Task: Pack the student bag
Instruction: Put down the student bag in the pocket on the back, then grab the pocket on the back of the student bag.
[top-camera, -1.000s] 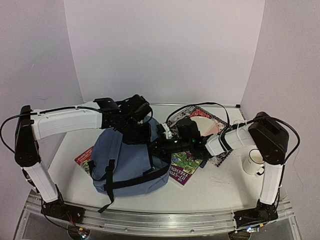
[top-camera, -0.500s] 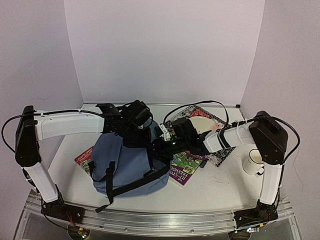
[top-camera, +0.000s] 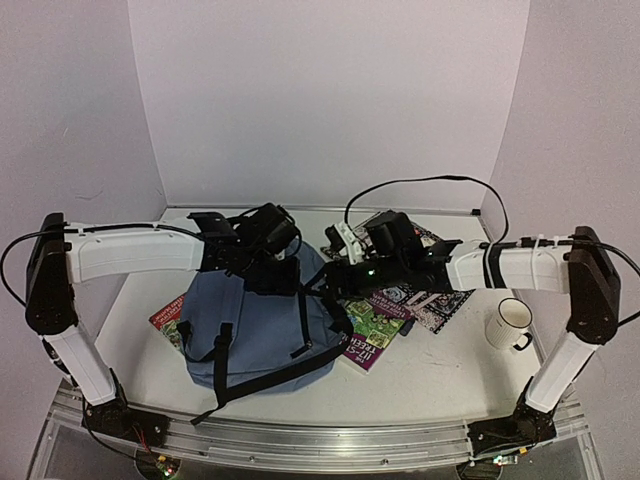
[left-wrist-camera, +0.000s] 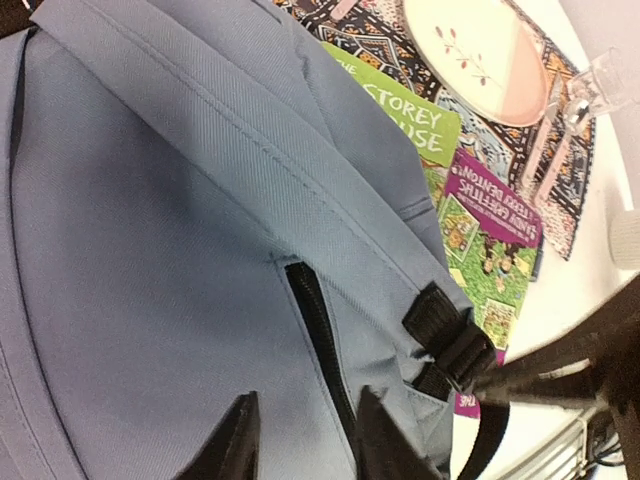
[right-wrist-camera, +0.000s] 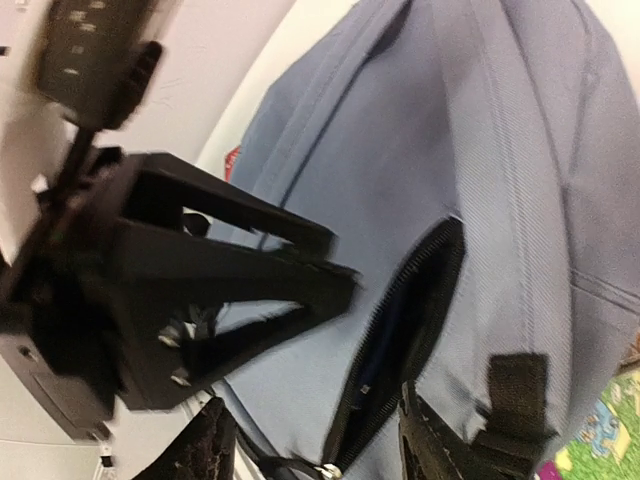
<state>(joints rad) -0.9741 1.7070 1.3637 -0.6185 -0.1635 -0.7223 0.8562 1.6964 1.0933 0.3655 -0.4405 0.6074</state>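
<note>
- The soft, rounded student bag (top-camera: 255, 320) of grey-blue twill with black straps lies on the middle of the smooth white table (top-camera: 440, 375).
- The left gripper (left-wrist-camera: 305, 397) has its fingers a little apart, over the black toothed zipper (left-wrist-camera: 315, 320).
- The right gripper (right-wrist-camera: 310, 405) has its fingers wide apart and holds nothing.

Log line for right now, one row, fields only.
student bag: lying on table, zip part open | left jaws: apart, over bag | right jaws: apart, at zip | green-purple book: outside, beside bag
</note>
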